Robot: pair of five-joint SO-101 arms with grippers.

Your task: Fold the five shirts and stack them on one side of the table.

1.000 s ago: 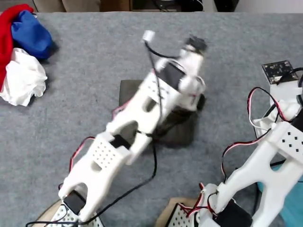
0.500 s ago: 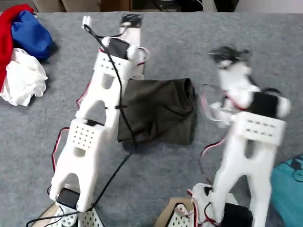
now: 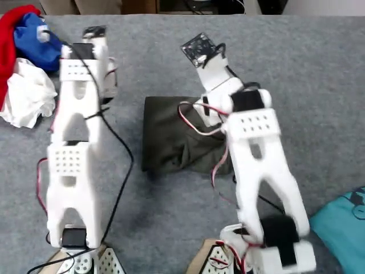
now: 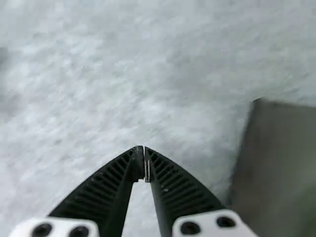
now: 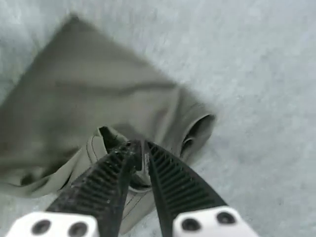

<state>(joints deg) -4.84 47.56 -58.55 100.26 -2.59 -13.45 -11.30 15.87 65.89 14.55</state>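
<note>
A folded olive shirt (image 3: 171, 134) lies in the middle of the grey table. My right arm (image 3: 251, 123) stands over the shirt's right part. In the right wrist view my right gripper (image 5: 143, 152) is shut, its tips well above a loose fold of the shirt. My left arm (image 3: 80, 74) stands left of the shirt. My left gripper (image 4: 143, 162) is shut over bare table, with the olive shirt's edge (image 4: 281, 168) off to its side. A red shirt (image 3: 10, 34), a blue shirt (image 3: 35, 41) and a white shirt (image 3: 25, 94) lie crumpled at the far left.
A teal shirt (image 3: 342, 220) lies at the table's near right edge. The arm bases (image 3: 85, 257) stand at the near edge, with cables trailing from them. Grey table (image 3: 308, 68) stretches bare at the far right.
The left arm has swung from over the olive shirt out to the left, uncovering it. The right arm has swung in from the right edge to above the shirt.
</note>
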